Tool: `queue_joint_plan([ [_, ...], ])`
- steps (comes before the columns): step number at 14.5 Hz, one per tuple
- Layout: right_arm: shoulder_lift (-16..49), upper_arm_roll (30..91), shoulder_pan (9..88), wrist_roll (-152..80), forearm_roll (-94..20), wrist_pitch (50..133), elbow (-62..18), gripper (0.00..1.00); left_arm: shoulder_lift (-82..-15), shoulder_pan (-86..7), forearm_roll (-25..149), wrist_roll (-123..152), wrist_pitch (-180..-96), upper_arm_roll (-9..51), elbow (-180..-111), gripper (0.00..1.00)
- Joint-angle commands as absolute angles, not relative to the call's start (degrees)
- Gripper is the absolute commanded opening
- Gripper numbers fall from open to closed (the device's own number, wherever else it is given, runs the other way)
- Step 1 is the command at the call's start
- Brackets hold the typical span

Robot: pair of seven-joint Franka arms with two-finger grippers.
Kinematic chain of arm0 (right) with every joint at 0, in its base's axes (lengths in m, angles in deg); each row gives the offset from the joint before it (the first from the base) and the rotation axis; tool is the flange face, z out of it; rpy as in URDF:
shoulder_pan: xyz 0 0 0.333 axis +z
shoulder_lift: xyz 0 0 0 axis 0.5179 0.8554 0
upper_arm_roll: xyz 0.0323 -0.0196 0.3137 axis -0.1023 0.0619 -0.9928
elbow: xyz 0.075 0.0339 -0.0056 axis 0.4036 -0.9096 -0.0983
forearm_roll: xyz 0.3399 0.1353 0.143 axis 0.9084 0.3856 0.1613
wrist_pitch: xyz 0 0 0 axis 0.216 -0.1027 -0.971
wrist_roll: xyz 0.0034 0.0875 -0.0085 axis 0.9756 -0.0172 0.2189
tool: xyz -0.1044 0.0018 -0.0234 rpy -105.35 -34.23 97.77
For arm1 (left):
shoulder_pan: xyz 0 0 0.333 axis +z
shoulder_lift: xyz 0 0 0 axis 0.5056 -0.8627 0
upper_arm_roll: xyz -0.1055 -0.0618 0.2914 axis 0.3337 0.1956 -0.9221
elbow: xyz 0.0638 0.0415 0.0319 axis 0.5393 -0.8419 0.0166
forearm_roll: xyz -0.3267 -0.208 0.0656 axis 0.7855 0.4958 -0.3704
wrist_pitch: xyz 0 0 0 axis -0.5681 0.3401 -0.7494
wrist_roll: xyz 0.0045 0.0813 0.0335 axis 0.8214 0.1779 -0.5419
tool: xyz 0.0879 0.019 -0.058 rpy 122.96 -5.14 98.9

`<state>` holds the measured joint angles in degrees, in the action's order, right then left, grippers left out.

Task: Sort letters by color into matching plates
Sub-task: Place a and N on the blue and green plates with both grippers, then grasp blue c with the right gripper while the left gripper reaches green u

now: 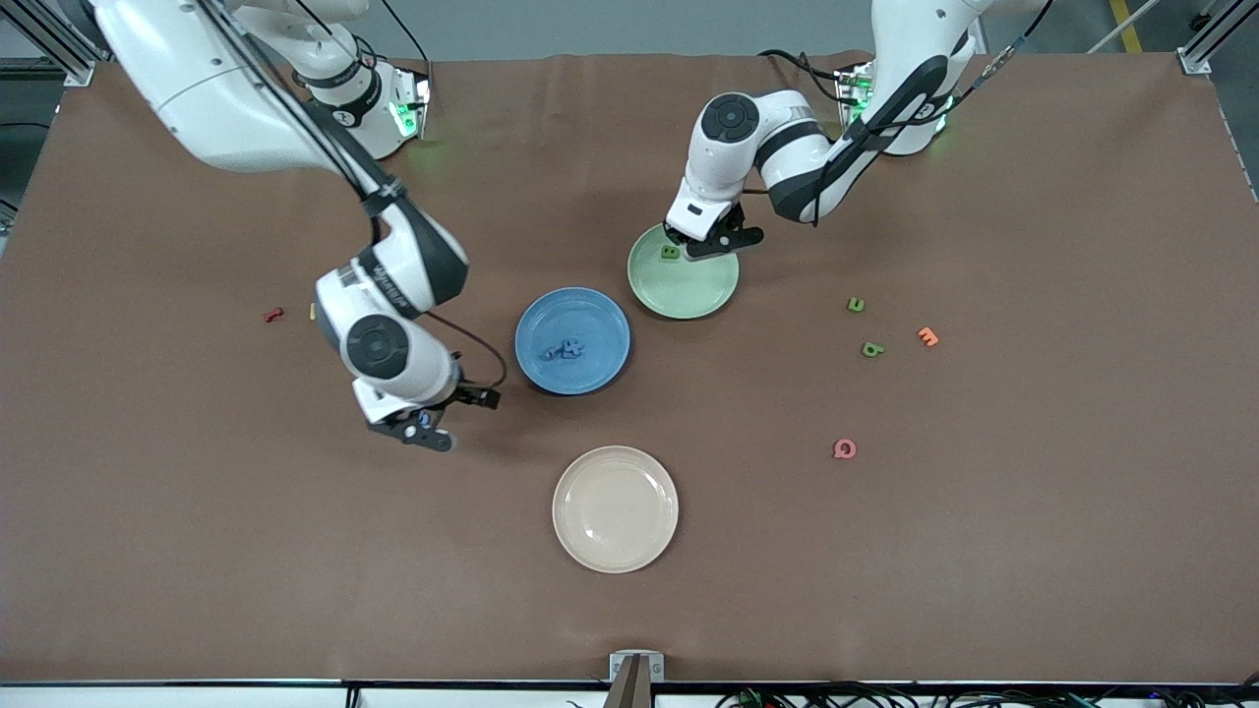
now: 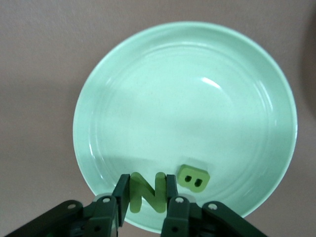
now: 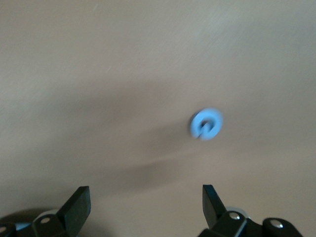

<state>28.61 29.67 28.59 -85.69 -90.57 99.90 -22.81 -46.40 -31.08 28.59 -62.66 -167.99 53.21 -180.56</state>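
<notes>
Three cameras: one high overview and one on each wrist.

The front view looks down from high across the brown-covered table (image 1: 984, 551), facing the two arm bases along its top edge, and takes in the whole surface. The left wrist view looks down from close above the round glossy pale green plate (image 2: 237, 74), past its own dark fingers (image 2: 170, 190); the same plate (image 1: 703, 295) shows in the front view. The right wrist view looks down from close over bare tabletop at a small light blue rounded letter (image 3: 206, 124), which the front view shows only as a blue speck (image 1: 424, 418) at that arm's gripper.
</notes>
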Motion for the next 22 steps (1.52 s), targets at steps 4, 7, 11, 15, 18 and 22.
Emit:
queue_joint_plan([
  [4, 28.55, 28.68, 21.27, -77.45, -93.05, 106.71, -26.34, 0.56, -46.75, -31.60, 28.85, -63.14, -166.99, 53.00, -179.81, 0.85],
  [7, 28.82, 28.68, 20.30, -75.68, -93.22, 110.30, -28.18, 0.56, -46.32, -30.64, 28.76, -62.88, -166.90, 53.00, -179.81, 0.99],
  [11, 29.87, 28.86, 19.94, -75.42, -93.31, 112.78, -28.89, 0.58, -45.09, -27.05, 28.76, -60.96, -166.81, 53.17, -180.34, 0.99],
  [15, 30.05, 28.94, 20.12, -75.33, -93.40, 113.13, -29.94, 0.58, -42.63, -22.48, 28.76, -53.58, -166.81, 53.26, -182.36, 0.99],
  [18, 30.22, 29.73, 20.12, -75.42, -94.63, 113.57, -30.04, 0.58, -39.47, -18.08, 28.76, -47.87, -166.81, 53.44, -184.55, 0.99],
  [22, 31.10, 29.82, 20.38, -75.42, -94.72, 114.89, -30.21, 0.58, -34.81, -12.63, 28.76, -36.63, -166.81, 53.44, -188.24, 0.99],
])
